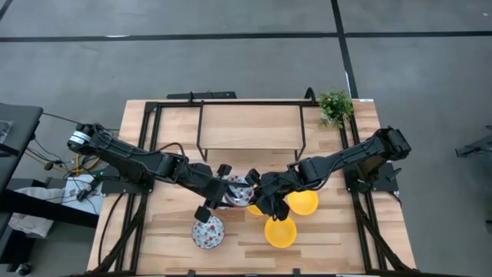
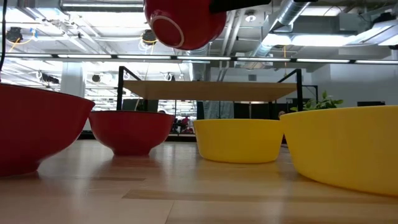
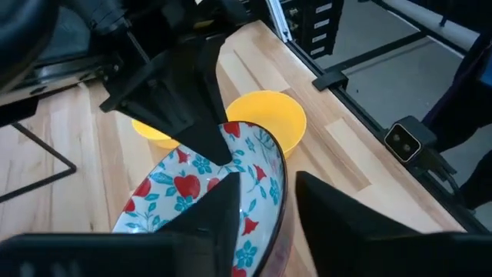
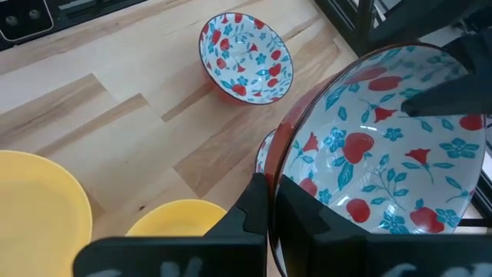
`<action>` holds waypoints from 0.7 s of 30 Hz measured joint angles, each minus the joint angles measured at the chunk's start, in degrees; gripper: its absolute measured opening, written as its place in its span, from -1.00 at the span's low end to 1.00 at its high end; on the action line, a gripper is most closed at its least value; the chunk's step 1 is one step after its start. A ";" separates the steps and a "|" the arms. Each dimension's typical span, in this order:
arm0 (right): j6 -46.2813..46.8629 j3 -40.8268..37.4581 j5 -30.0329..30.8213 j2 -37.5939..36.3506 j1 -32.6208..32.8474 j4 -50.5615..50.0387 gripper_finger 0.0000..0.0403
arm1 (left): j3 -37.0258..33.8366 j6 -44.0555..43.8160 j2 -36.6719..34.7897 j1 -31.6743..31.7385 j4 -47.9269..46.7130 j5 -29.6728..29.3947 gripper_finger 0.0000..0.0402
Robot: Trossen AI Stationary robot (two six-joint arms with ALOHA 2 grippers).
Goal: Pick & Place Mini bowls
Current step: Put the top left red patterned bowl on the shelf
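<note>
Right gripper [image 4: 269, 201] pinches the floral bowl [image 4: 384, 154] rim, tilted, lifted above another floral bowl [image 1: 234, 192] (stack target, probably); left gripper [image 3: 265, 208], fingers spread astride the opposite rim, releasing it.

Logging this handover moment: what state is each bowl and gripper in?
Floral bowl: lifted, tilted, between both grippers.
Right gripper: shut on that bowl's rim.
Left gripper: open astride its rim.
Second floral bowl: upright on table.
Three yellow bowls: upright on table.
</note>
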 joint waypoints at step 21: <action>2.54 0.98 1.06 -0.26 0.00 -5.77 -1.00 | -0.07 -3.88 -7.01 -0.26 -0.10 -7.35 0.08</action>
